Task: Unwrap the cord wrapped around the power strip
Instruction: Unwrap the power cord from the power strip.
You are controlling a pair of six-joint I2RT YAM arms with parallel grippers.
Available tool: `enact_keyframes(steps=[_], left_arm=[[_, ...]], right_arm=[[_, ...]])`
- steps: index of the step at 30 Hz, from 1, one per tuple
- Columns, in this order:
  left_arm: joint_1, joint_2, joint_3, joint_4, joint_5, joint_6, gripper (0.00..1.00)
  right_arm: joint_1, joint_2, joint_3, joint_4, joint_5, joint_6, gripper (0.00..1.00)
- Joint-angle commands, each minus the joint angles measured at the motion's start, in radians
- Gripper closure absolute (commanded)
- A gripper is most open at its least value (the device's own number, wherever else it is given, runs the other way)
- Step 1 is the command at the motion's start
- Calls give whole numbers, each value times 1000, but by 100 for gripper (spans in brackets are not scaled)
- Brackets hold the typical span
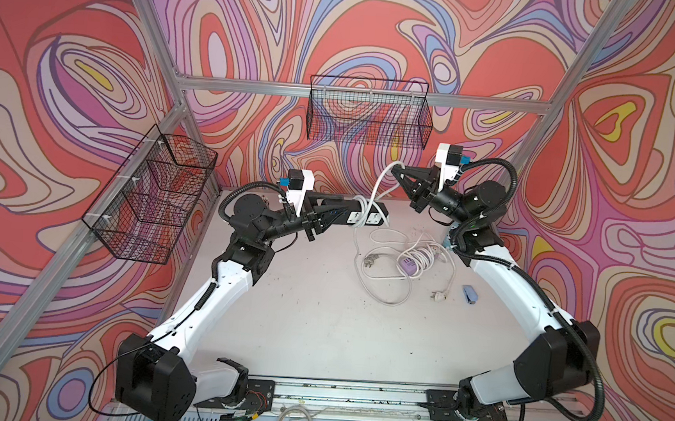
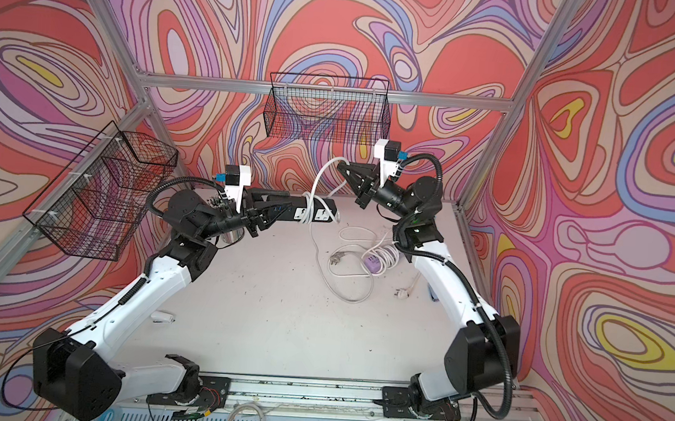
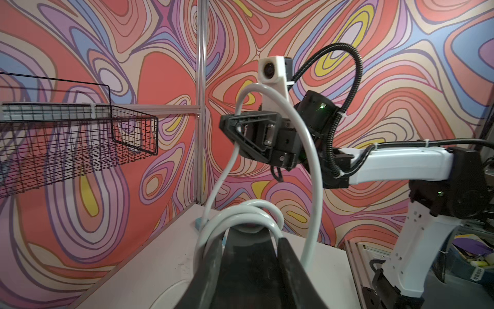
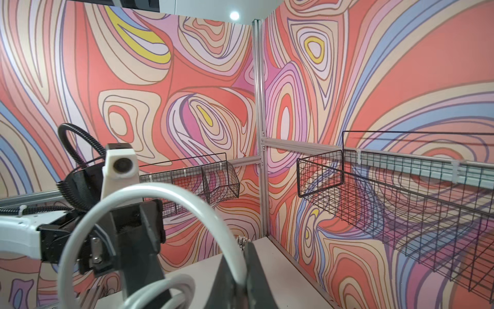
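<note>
Cord (image 3: pixel 310 144) pinch in right jaws clearest from left wrist.

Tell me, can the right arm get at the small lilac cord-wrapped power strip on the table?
Probably not yet: the right gripper is shut on the white cord of the black power strip. Nothing blocks the lilac strip.

A wire basket (image 1: pixel 369 112) hangs on the back wall (image 1: pixel 259 31), and a divided basket (image 1: pixel 150 194) on the left wall (image 1: pixel 29 117). A small blue object (image 1: pixel 470 294) lies on the counter (image 1: pixel 300 318), well apart from a metal cup (image 2: pixel 233 235).
</note>
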Motion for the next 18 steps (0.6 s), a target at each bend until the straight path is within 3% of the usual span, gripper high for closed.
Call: enact_keyframes(steps=[1,9,18], left_arm=[[4,-12,-14,11,-121,106,100],[8,38,48,110,-256,166,100],[11,114,163,223,-260,94,100]], right_arm=[[-4,-57,-40,-128,-42,-48,100],[-3,-96,-235,-155,-77,-14,100],[39,7,-331,-94,-97,15,100]])
